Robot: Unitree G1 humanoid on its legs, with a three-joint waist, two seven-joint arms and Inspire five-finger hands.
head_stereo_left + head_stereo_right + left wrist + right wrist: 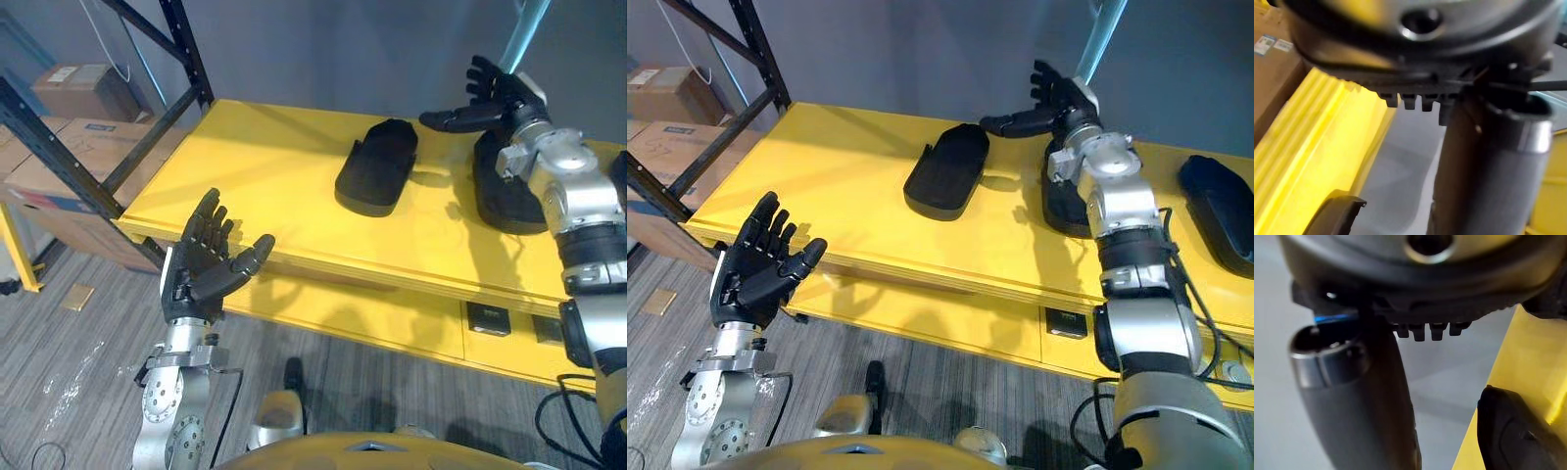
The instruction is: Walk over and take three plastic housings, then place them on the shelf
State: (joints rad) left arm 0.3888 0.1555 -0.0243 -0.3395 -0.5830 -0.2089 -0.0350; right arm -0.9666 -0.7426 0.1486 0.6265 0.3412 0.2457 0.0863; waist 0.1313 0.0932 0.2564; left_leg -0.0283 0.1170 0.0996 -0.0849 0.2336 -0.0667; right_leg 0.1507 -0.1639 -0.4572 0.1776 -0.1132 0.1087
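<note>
While the right hand [498, 98] hovers with fingers spread and holding nothing above the far edge of the yellow tabletop [265, 186], the leftmost housing [377, 166] lies just to its left and toward the near edge, its long axis running near edge to far edge, with the thumb pointing over its far end. A second housing [502, 196] sits partly under the right forearm, and a third housing [1218, 211] lies toward the right edge. The left hand [201, 264], also spread and empty, hangs off the near left corner, so the right hand looks far better placed for the first pick.
</note>
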